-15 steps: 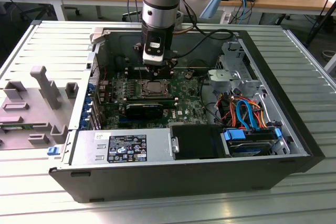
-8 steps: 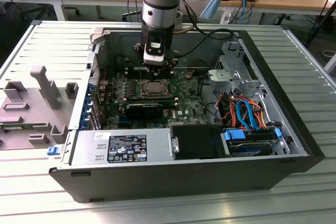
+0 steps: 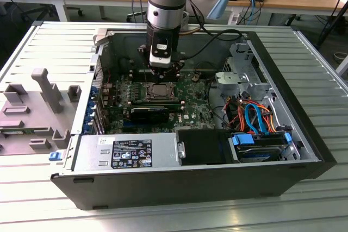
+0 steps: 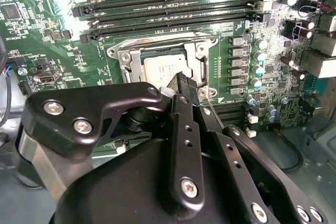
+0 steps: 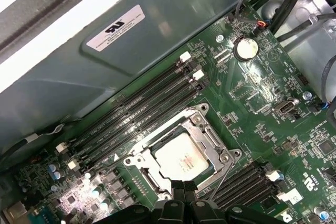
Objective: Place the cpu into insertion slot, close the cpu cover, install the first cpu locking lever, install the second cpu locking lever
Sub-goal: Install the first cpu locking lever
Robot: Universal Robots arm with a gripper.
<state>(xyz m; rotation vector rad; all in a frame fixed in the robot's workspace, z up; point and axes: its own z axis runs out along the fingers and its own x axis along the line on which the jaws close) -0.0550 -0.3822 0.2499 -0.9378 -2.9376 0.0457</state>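
**Fingers together at the edge of the seated chip**

Well off to the exterior view's left of the gripper (image 3: pixel 165 74), a grey moulded fixture tray (image 3: pixel 33 107) lies on the ribbed table (image 3: pixel 304 52) beside the open computer case (image 3: pixel 163 186). Nearer the camera than the tool, against the case wall, sits the power supply (image 3: pixel 126 153).

The arm comes straight down into the case. Its gripper hangs low over the green motherboard (image 5: pixel 262 119), with the insertion slot (image 5: pixel 134 160) directly beneath it. In both wrist views the two black fingers (image 5: pixel 177 192) are pressed together, and nothing shows between them.

The cpu (image 5: pixel 181 157) lies flat in the slot, its silver top showing through the window of the cpu cover (image 5: pixel 207 132). The cover lies down flat around it. The fingertips reach the chip's near edge. Just beside them runs a thin wire lever (image 4: pixel 209 103); I cannot tell whether it is latched. Long black memory slots (image 5: pixel 142 108) lie on the far side of the slot from the gripper.

To the exterior view's right of the tool, well apart, are the metal drive cage (image 3: pixel 244 74) and blue cables (image 3: pixel 249 120).
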